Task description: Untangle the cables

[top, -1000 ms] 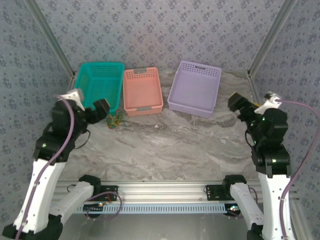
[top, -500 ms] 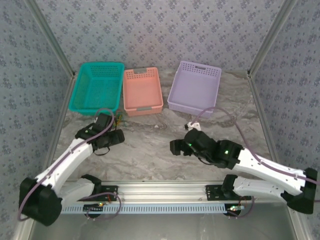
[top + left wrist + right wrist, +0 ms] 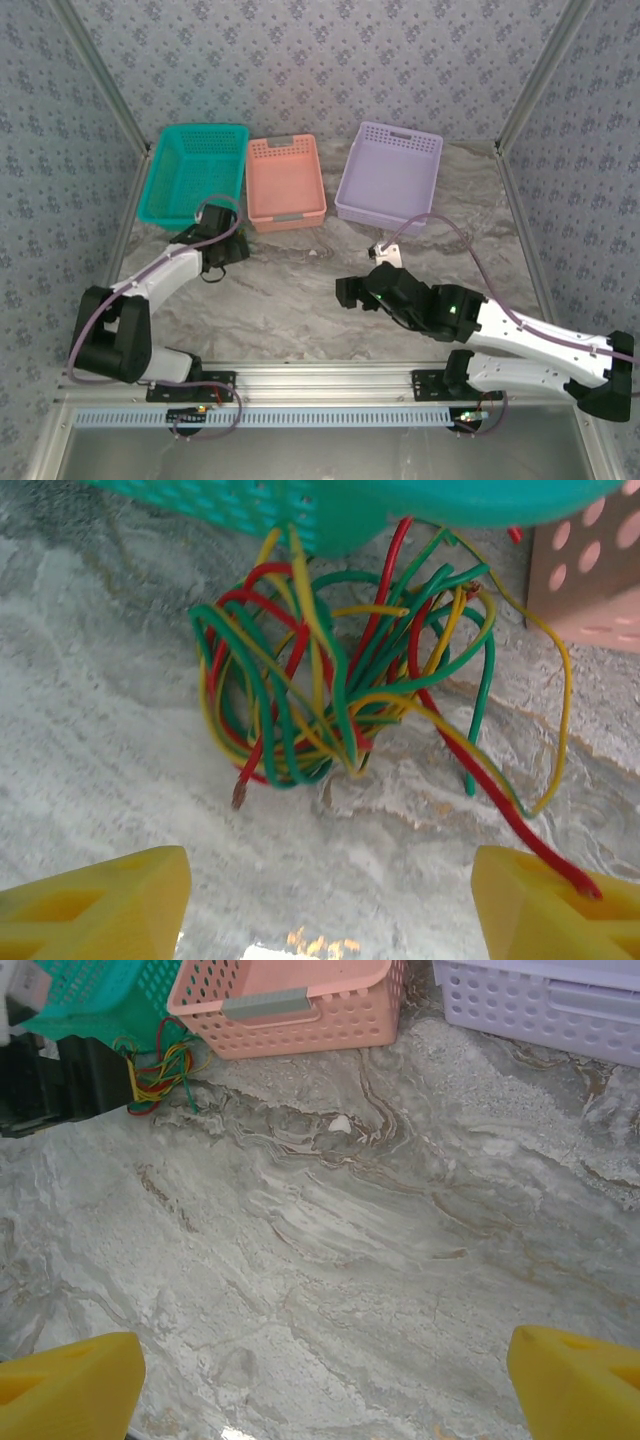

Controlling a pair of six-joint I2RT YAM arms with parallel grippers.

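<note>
Cables (image 3: 340,690) knotted on table (image 3: 100,760), against teal basket (image 3: 400,505) corner. Left gripper (image 3: 325,910) wide open, empty, aimed at them, guessing it's lining up grab. Right gripper (image 3: 325,1380) open too, mid-table, well apart, standby imo.

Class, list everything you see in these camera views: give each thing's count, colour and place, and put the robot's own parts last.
tangle of thin cables: one bundle, strand count unclear; red, green and yellow; on the table at the teal basket's near corner.
perforated teal plastic basket: one; teal; far left.
perforated salmon-pink plastic basket: one; pink; between the other two baskets.
perforated lilac plastic basket: one; lilac; far right.
grey marble-patterned table: one; grey; under everything.
left gripper: one; yellow fingers; open, facing the tangle.
right gripper: one; yellow fingers; open, over bare table.
</note>
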